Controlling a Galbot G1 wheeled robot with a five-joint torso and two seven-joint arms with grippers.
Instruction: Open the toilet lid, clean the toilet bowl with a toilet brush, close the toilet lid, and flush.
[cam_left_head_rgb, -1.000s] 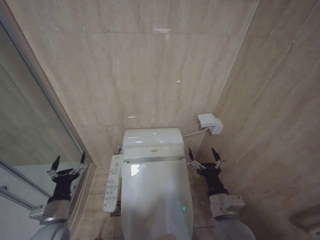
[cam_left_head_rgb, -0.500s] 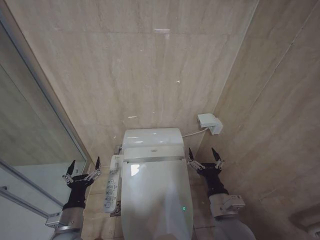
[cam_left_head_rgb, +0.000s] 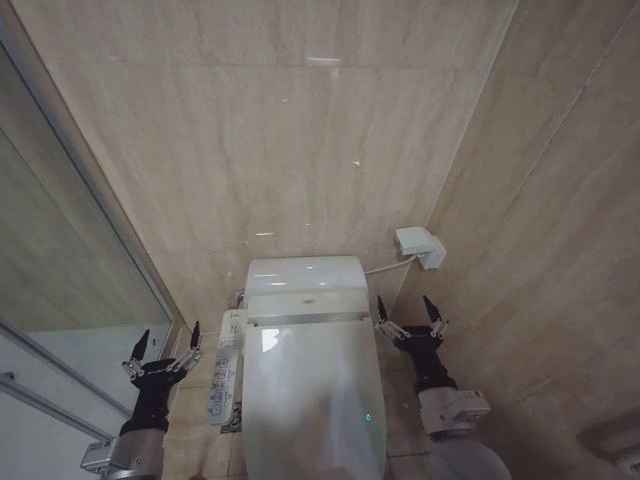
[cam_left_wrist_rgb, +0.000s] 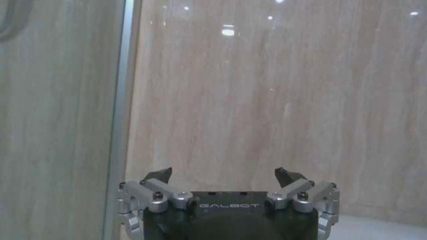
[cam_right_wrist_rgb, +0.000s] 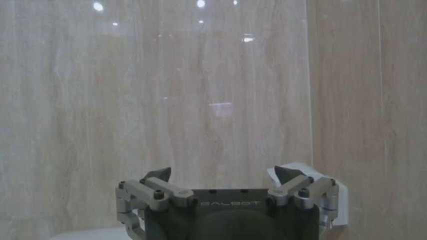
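The glossy white toilet lid lies shut over the toilet, so the toilet bowl is hidden beneath it. The toilet brush is out of view. My left gripper is open, held up just left of the toilet beside its side control panel, holding nothing. My right gripper is open and empty too, raised at the toilet's right side near the tank. In the left wrist view the left gripper faces the beige wall; in the right wrist view the right gripper does the same.
Beige tiled walls close in behind and to the right. A white wall box with a cable sits right of the tank, seen again as a white box past the right fingers. A glass shower partition with a metal frame stands at the left.
My left arm has moved right, from the glass partition to beside the toilet's control panel, and dropped slightly. The right arm and the lid have stayed put.
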